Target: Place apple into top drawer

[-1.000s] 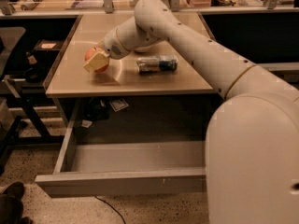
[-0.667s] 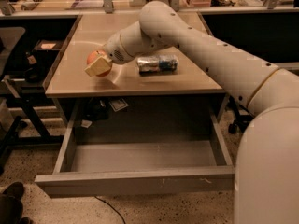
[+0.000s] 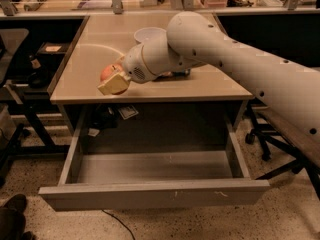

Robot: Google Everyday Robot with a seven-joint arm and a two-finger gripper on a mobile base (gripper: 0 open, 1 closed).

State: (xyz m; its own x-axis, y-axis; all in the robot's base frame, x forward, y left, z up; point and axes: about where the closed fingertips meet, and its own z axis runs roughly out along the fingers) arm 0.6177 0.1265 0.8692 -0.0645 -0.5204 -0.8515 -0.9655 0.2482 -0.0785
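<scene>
The red-orange apple (image 3: 105,73) is held in my gripper (image 3: 113,82), whose beige fingers (image 3: 114,84) are shut around it. The apple hangs just above the front left part of the beige table (image 3: 85,69), close to its front edge. The top drawer (image 3: 155,195) is pulled wide open below the table. Its grey inside (image 3: 150,166) holds a few small things at the back left and lies below and in front of the apple. My white arm reaches in from the right across the table.
A white bowl (image 3: 148,34) stands at the back of the table behind my arm. A silver can (image 3: 181,74) peeks out under the arm. Dark clutter (image 3: 107,116) sits under the table. A chair base (image 3: 260,134) stands at the right, a black rack (image 3: 30,79) at the left.
My gripper has carried the apple a little forward and to the right, towards the table's front edge. The drawer has stayed open.
</scene>
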